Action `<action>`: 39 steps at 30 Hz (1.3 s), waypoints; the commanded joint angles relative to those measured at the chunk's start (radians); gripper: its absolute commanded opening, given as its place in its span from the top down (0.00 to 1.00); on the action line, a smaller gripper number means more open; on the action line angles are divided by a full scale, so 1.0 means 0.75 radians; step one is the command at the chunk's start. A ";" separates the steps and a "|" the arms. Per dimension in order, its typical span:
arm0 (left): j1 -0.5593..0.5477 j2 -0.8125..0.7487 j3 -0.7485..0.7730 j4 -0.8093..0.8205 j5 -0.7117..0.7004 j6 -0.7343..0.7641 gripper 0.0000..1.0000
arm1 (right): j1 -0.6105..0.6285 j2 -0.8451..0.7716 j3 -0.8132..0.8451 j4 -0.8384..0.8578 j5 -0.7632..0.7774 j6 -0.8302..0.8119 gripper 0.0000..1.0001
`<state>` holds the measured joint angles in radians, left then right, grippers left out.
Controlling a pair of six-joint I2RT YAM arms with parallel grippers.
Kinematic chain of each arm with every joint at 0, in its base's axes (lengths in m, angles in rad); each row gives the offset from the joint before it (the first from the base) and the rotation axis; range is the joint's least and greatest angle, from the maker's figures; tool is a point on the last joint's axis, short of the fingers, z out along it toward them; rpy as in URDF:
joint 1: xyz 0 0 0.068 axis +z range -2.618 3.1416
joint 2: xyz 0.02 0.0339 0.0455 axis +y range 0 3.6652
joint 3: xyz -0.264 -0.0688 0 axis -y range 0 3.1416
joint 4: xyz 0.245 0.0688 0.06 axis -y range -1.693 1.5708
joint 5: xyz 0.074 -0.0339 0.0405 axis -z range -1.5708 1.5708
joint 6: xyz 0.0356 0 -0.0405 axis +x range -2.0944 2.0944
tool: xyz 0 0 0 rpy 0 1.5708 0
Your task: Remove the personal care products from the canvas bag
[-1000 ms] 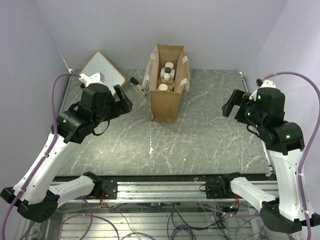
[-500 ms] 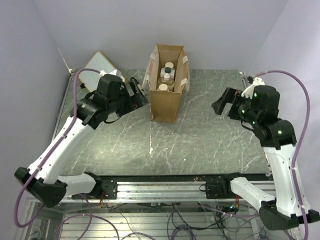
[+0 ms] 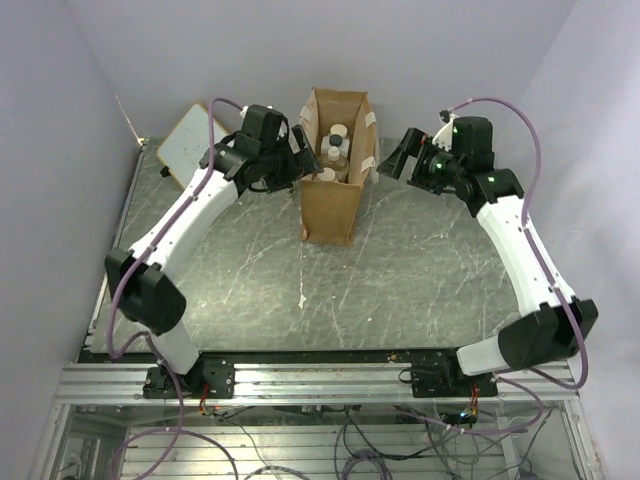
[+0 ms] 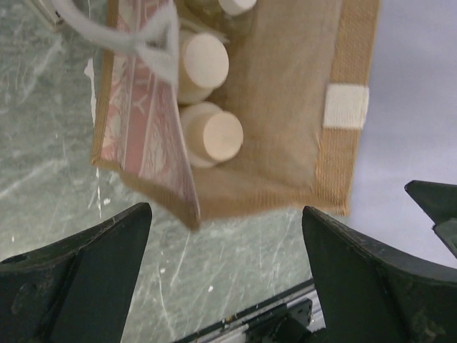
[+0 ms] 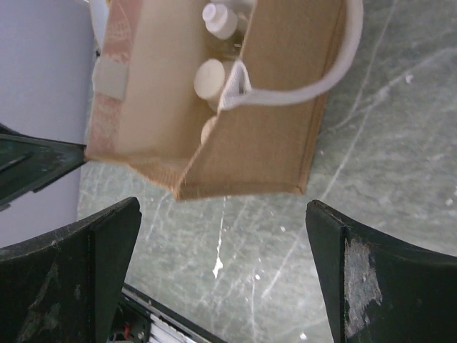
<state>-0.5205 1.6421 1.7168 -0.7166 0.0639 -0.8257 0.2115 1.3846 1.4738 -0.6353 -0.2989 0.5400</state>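
Note:
The tan canvas bag (image 3: pixel 330 210) stands upright at the back middle of the table with its top open. Several personal care products (image 3: pixel 333 152) stand inside it, showing round beige and white caps. My left gripper (image 3: pixel 300 155) hovers open at the bag's left side, empty. My right gripper (image 3: pixel 388 160) hovers open at the bag's right side, also empty. The left wrist view looks down into the bag (image 4: pixel 285 128) at two beige caps (image 4: pixel 221 136). In the right wrist view the bag (image 5: pixel 264 136) shows its white strap (image 5: pixel 300 93) and bottle caps (image 5: pixel 209 77).
A wood-framed whiteboard (image 3: pixel 185 140) lies at the back left, beside the left arm. Lilac walls close in the back and both sides. The metal rail with the arm bases (image 3: pixel 320 380) runs along the near edge.
Both arms have swung inward and down from the table's sides to flank the bag's top. Both grippers stayed open. The bag and bottles have not moved.

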 commanded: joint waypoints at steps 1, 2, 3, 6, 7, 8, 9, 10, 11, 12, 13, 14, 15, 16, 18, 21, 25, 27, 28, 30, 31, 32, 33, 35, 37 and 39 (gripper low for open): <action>0.042 0.133 0.160 0.014 0.078 0.058 0.04 | 0.026 0.135 0.104 0.090 -0.044 0.062 0.00; 0.048 0.156 0.192 -0.008 0.056 0.067 0.06 | 0.040 0.175 0.114 0.085 -0.050 0.066 0.00; 0.052 0.177 0.217 -0.032 0.031 0.073 0.07 | 0.056 0.214 0.127 0.074 -0.053 0.063 0.00; 0.072 0.219 0.260 -0.070 -0.010 0.095 0.09 | 0.111 0.334 0.216 -0.001 -0.027 0.033 0.00; 0.076 0.230 0.273 -0.083 -0.027 0.101 0.07 | 0.132 0.369 0.251 -0.047 -0.002 0.022 0.00; 0.079 0.243 0.277 -0.086 -0.032 0.108 0.06 | 0.147 0.400 0.282 -0.077 0.016 0.007 0.01; 0.078 0.256 0.281 -0.082 -0.020 0.120 0.08 | 0.159 0.426 0.303 -0.101 0.031 -0.007 0.02; 0.078 0.269 0.286 -0.083 -0.005 0.126 0.10 | 0.168 0.451 0.320 -0.131 0.044 -0.021 0.03; 0.078 0.281 0.286 -0.082 0.008 0.129 0.12 | 0.169 0.467 0.337 -0.164 0.053 -0.032 0.07; 0.078 0.287 0.276 -0.075 0.026 0.128 0.13 | 0.170 0.485 0.344 -0.195 0.067 -0.049 0.09; 0.078 0.292 0.262 -0.063 0.051 0.127 0.13 | 0.169 0.499 0.359 -0.223 0.080 -0.067 0.12; 0.078 0.294 0.243 -0.047 0.077 0.130 0.13 | 0.170 0.506 0.358 -0.235 0.090 -0.077 0.17; 0.078 0.298 0.233 -0.048 0.095 0.137 0.14 | 0.170 0.512 0.356 -0.238 0.087 -0.087 0.20; 0.078 0.302 0.230 -0.055 0.103 0.147 0.16 | 0.171 0.518 0.359 -0.246 0.083 -0.096 0.23; 0.079 0.294 0.196 -0.050 0.126 0.167 0.21 | 0.180 0.534 0.383 -0.273 0.080 -0.110 0.28; 0.078 0.272 0.146 -0.031 0.176 0.178 0.27 | 0.213 0.538 0.400 -0.293 0.068 -0.121 0.33; 0.079 0.241 0.089 -0.002 0.270 0.176 0.48 | 0.266 0.503 0.358 -0.270 0.044 -0.129 0.44; 0.078 0.226 0.075 -0.008 0.320 0.157 0.65 | 0.285 0.487 0.345 -0.269 0.032 -0.121 0.55; 0.077 0.216 0.064 -0.008 0.347 0.136 0.73 | 0.290 0.478 0.341 -0.272 0.019 -0.116 0.61; 0.066 0.179 0.022 0.020 0.400 0.083 0.85 | 0.298 0.456 0.332 -0.282 -0.008 -0.104 0.76; 0.058 0.154 -0.004 0.038 0.414 0.058 0.90 | 0.304 0.439 0.328 -0.291 -0.013 -0.099 0.83; 0.048 0.128 -0.030 0.056 0.420 0.034 0.93 | 0.309 0.425 0.323 -0.301 -0.018 -0.099 0.87; 0.036 0.103 -0.057 0.078 0.422 0.014 0.93 | 0.315 0.405 0.311 -0.308 -0.023 -0.103 0.93; 0.006 0.049 -0.112 0.104 0.426 -0.025 0.93 | 0.329 0.361 0.274 -0.315 -0.026 -0.114 0.99; -0.024 0.009 -0.156 0.123 0.425 -0.046 0.93 | 0.338 0.305 0.214 -0.305 -0.038 -0.123 1.00; -0.059 -0.027 -0.192 0.128 0.408 -0.057 0.93 | 0.346 0.237 0.151 -0.284 -0.057 -0.119 1.00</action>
<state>-0.5022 1.7336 1.6089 -0.6270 0.2623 -0.8124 0.4427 1.6924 1.6539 -0.8040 -0.2615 0.4667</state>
